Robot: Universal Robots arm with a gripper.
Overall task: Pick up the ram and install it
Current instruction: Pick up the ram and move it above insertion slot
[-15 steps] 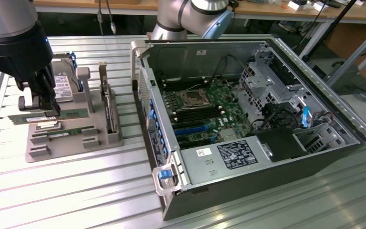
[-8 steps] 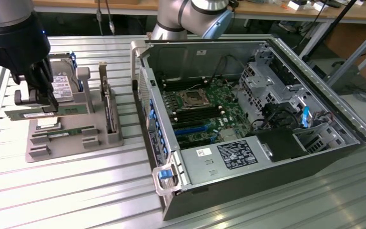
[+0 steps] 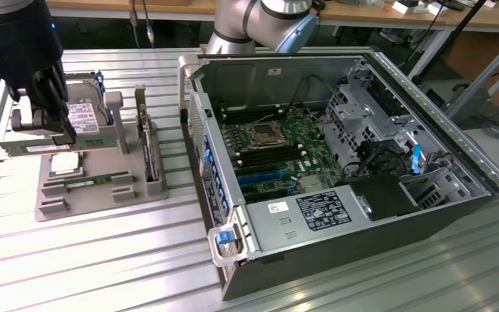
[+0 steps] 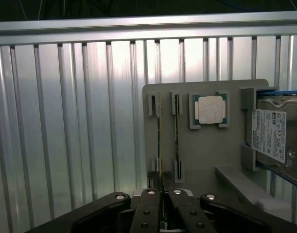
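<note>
The ram, a long thin green stick with a white label, hangs level above the grey fixture tray at the exterior view's left. My black gripper is shut on it from above. In the wrist view the fingertips are pressed together on a thin edge, over the tray's two narrow slots. A second green stick still lies in a slot of the tray. The open computer case stands to the exterior view's right, its motherboard with black memory slots exposed.
On the tray are a square silver processor chip, a hard drive standing in a holder, and a taller green card with a metal bracket. Part of a silver robot arm rises behind the case. The table is ribbed aluminium.
</note>
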